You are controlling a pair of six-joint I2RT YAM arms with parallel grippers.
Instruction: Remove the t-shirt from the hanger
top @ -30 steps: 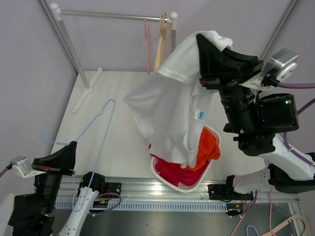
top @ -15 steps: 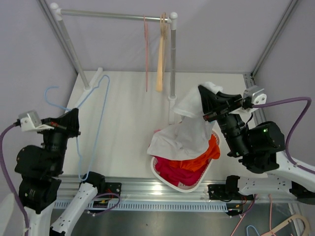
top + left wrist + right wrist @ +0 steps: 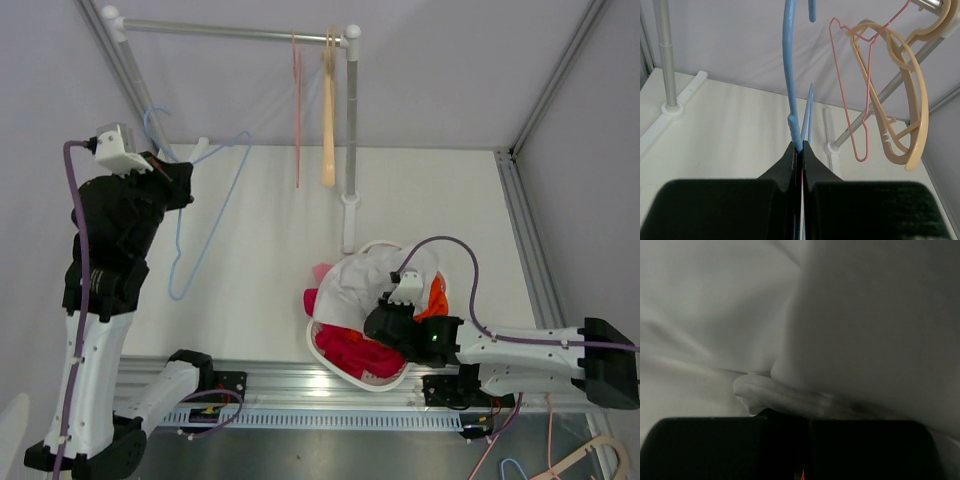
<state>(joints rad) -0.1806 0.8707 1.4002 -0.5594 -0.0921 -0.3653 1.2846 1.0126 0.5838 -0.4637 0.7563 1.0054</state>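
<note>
The white t-shirt (image 3: 358, 282) lies bunched on top of the clothes in the white basket (image 3: 343, 371), off the hanger. My right gripper (image 3: 386, 322) is low over the basket, shut on a fold of the t-shirt (image 3: 790, 315), which fills the right wrist view above the gripper (image 3: 785, 412). The bare blue wire hanger (image 3: 213, 215) hangs in the air at the far left, its hook close to the rack's slanted pole. My left gripper (image 3: 186, 180) is raised and shut on the blue hanger (image 3: 790, 75) just below its hook, where the wires meet at the gripper (image 3: 801, 148).
A clothes rack stands at the back with a pink wire hanger (image 3: 297, 110) and a wooden hanger (image 3: 328, 115) on its rail beside the upright post (image 3: 350, 130). Red and orange clothes (image 3: 352, 352) fill the basket. In the left wrist view the pink hanger (image 3: 860, 100) and wooden hanger (image 3: 912, 110) hang to the right.
My right arm has come down from high at the back right, lowering the t-shirt onto the basket. My left arm has risen from the near edge, carrying the blue hanger up towards the rack.
</note>
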